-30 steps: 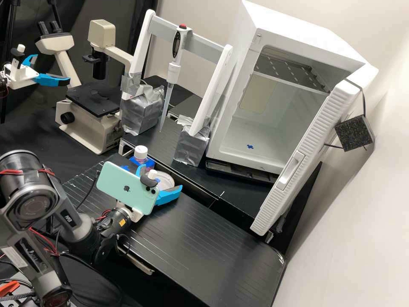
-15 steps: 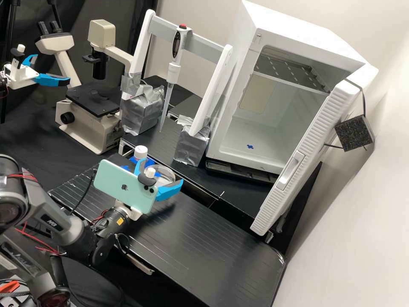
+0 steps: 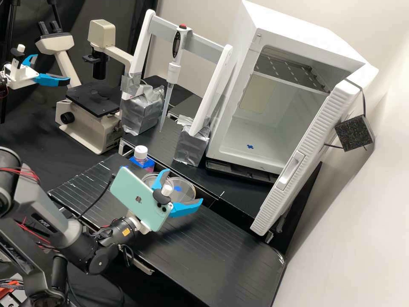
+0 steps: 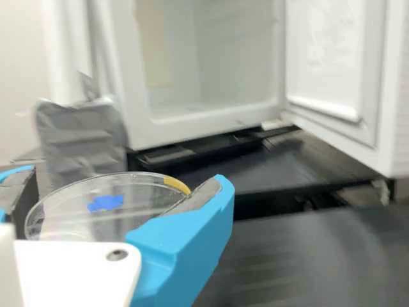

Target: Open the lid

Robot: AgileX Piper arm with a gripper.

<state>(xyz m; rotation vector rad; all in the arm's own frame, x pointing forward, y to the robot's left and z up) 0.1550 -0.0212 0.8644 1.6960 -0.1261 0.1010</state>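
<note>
The gripper (image 3: 183, 186) is shut on the clear round lid (image 3: 185, 194), its two blue fingers on opposite sides of the rim. The lid carries a blue mark and hangs over the black bench. Left of the lid, the clear dish (image 3: 149, 178) sits on the bench, partly hidden by the phone and a blue finger. In the wrist view the gripper (image 4: 124, 178) spans the lid (image 4: 144, 199), a yellow patch on its rim near one grey finger pad.
A white-capped bottle (image 3: 141, 152) in a blue holder stands close behind the dish. Beyond are a pipette (image 3: 174, 70) on a taped white stand, a microscope (image 3: 91, 111) and an open white incubator (image 3: 238, 153). A second arm's gripper hangs at far left.
My gripper has moved rightward with the lid, away from the dish. The dish, which was behind the fingers, now shows to the left of the lid.
</note>
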